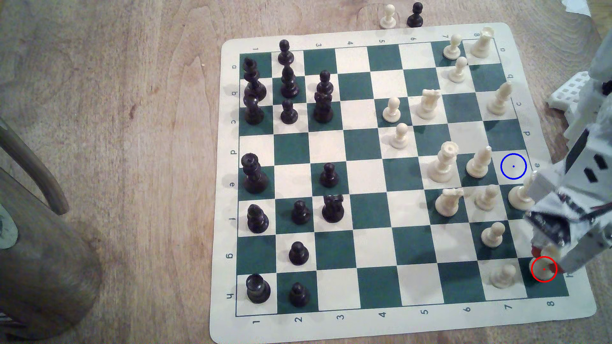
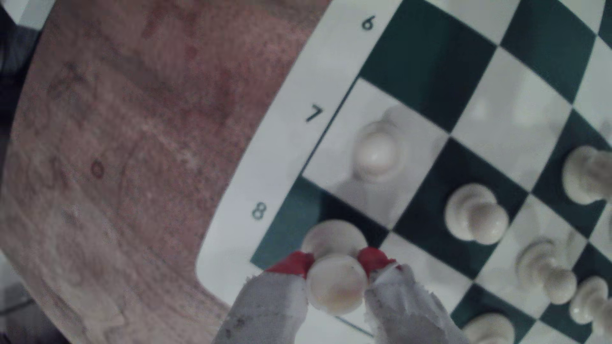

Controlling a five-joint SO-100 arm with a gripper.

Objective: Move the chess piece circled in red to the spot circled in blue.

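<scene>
The chess piece circled in red, a cream rook [image 1: 544, 268], stands on the dark corner square by the "8" label, at the exterior view's lower right. My gripper [image 1: 546, 255] comes down on it from above, and the arm hides most of the piece. In the wrist view the rook [image 2: 336, 289] sits between my red-tipped fingertips [image 2: 298, 263], which press on both sides of its top. Its round base rests over the dark square. The spot circled in blue [image 1: 513, 166] is a bare cream square three rows farther up the same edge column.
A cream pawn [image 1: 503, 275] stands right beside the rook, another pawn [image 1: 493, 233] one row up. A tall cream piece [image 1: 520, 195] stands between the rook and the blue ring, partly behind my arm. The second cream rook [image 1: 482, 43] is at the far corner. Black pieces fill the board's left side.
</scene>
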